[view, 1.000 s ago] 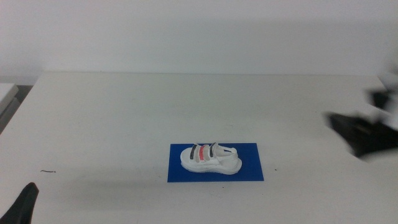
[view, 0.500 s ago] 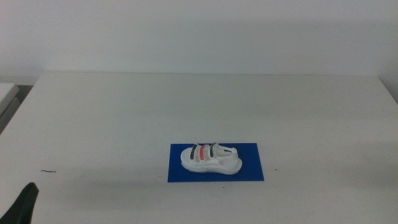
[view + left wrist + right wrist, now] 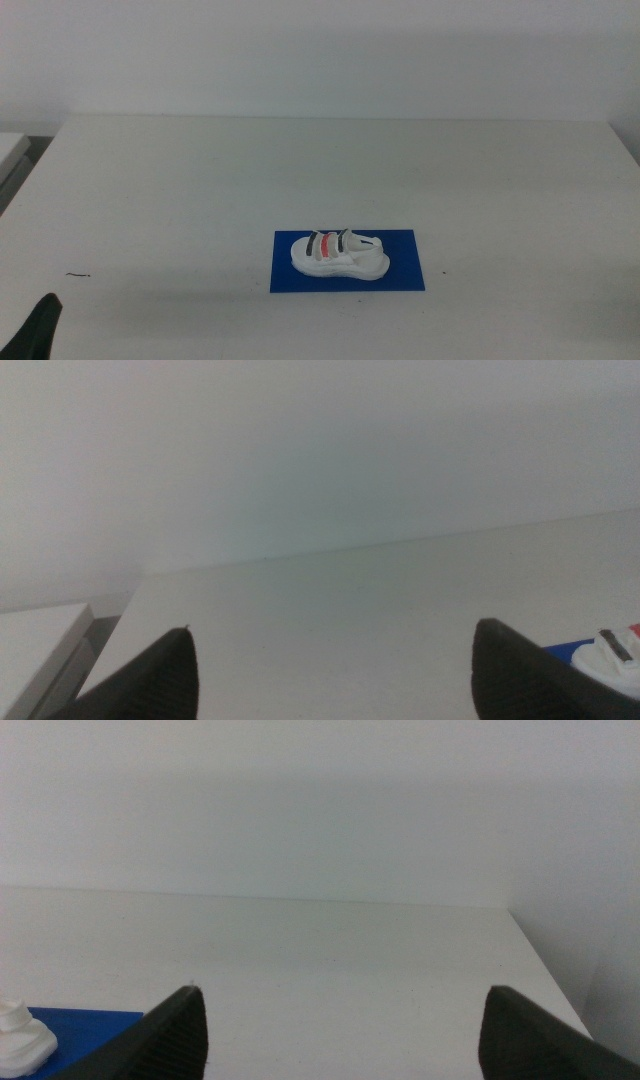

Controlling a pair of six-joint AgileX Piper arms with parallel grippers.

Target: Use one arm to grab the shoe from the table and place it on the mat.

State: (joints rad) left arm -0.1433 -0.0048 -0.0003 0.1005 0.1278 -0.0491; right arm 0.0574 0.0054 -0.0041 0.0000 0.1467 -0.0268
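one table, white and wide, carries everything. one shoe lies on it, a small white sandal; three straps cross it, two dark and one red-pink. one mat, bright blue, lies under the shoe. one small dark mark shows on the table near its left side. one black gripper tip, the left gripper, shows at the bottom left corner of the middle view. the left wrist view shows two dark jaws, set wide apart; the right wrist view shows two dark jaws of the right gripper, also wide apart. two grippers in all, four jaws.
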